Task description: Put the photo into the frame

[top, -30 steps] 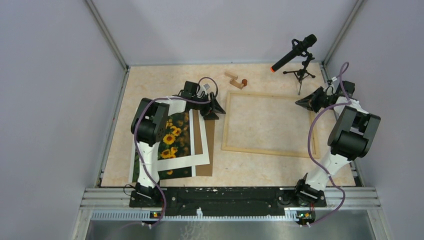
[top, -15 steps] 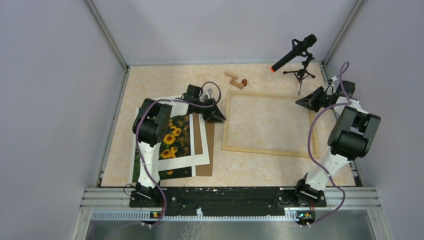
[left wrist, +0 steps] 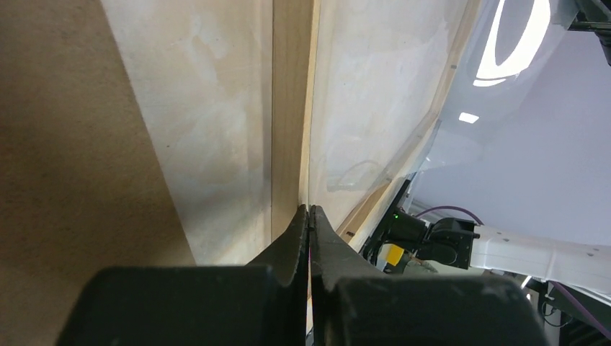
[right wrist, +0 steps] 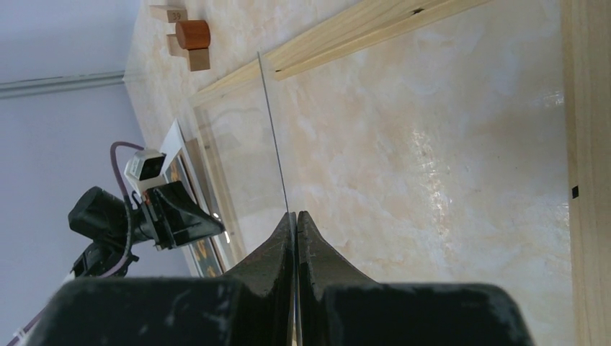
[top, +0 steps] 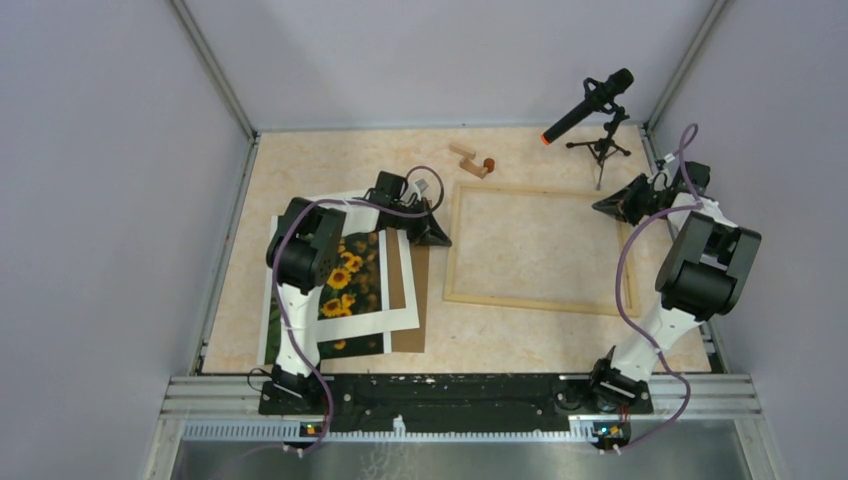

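The photo [top: 345, 280], sunflowers on dark green, lies at the left under a white mat [top: 400, 320], on a brown backing board [top: 420, 290]. The light-wood frame [top: 530, 302] lies flat on the right half of the table. A thin clear pane [right wrist: 245, 137] spans above it. My left gripper [top: 443, 238] sits at the frame's left rail [left wrist: 288, 108], shut on the clear pane's edge [left wrist: 311, 144]. My right gripper [top: 597, 207], at the frame's far right corner, is shut on the opposite edge of the clear pane [right wrist: 277, 166].
Small wooden blocks [top: 472, 160] lie beyond the frame's far left corner. A microphone on a tripod [top: 600, 110] stands at the back right. Grey walls close in the table on three sides.
My left gripper slid a little toward the near side at the frame's left rail and closed its jaws on the pane's edge. The right arm has not moved.
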